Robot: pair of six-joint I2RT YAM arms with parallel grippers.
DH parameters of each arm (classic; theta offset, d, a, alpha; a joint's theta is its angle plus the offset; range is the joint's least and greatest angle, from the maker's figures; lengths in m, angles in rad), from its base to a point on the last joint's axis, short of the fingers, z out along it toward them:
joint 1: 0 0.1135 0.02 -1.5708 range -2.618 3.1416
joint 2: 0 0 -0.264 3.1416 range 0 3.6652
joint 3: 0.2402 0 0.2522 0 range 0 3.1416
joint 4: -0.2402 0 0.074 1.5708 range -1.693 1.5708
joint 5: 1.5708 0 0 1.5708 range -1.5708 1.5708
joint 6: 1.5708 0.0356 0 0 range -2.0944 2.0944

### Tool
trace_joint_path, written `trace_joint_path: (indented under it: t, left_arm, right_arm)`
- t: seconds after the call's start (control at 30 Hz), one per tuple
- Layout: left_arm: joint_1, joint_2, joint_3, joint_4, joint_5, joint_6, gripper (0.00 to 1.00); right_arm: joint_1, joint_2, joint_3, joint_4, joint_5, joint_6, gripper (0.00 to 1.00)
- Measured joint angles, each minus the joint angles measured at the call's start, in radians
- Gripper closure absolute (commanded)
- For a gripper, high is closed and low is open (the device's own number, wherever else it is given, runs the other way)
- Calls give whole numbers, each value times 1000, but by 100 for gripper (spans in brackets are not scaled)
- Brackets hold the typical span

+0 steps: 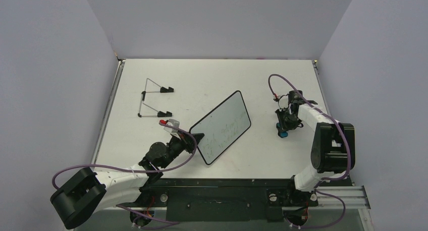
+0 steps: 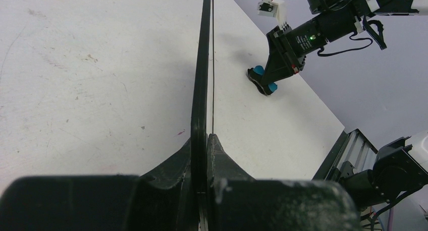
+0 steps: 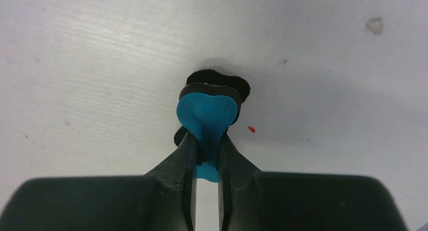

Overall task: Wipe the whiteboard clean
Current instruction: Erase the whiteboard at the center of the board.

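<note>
Okay, left claw (image 1: 198,138) clamped on the whiteboard (image 1: 222,126), which is midway across the counter (image 1: 212,79), toward its near edge. Right claw (image 3: 207,140) clamped on the eraser (image 3: 207,110) near the right edge.

A white table (image 1: 212,74) fills the space between pale walls, its top scuffed and faintly scratched. On the far left lies a thin wire stand (image 1: 164,113) with black feet. Over on the right a small blue-and-black eraser (image 1: 282,133) sits on the surface, a tiny red speck (image 3: 251,129) just beside it. The whiteboard (image 1: 222,127) near the middle is tilted up; I cannot tell whether any edge touches the table.
</note>
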State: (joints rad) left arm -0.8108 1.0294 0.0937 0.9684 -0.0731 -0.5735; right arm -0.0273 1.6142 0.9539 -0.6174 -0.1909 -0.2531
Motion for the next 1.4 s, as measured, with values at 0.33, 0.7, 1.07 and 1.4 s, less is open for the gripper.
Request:
trace_joint_path:
  t: [0.33,0.7,1.07,1.4]
  left_arm:
    - [0,70,0,38,-1,-86,100]
    - [-18,340,113,153,-22,-260,100]
    - [-47,440,217,117,-47,-351,100]
    - [-52,451,245,87,-58,-366,100]
  right_arm:
    - [238,-343,0,-140,-339,-341,100]
    - [656,-428,-67,-68,-311,-534,100]
    - [901,-375,-85,132,-1,-445,100]
    - [1012,-325,-108,169,144,-467,100]
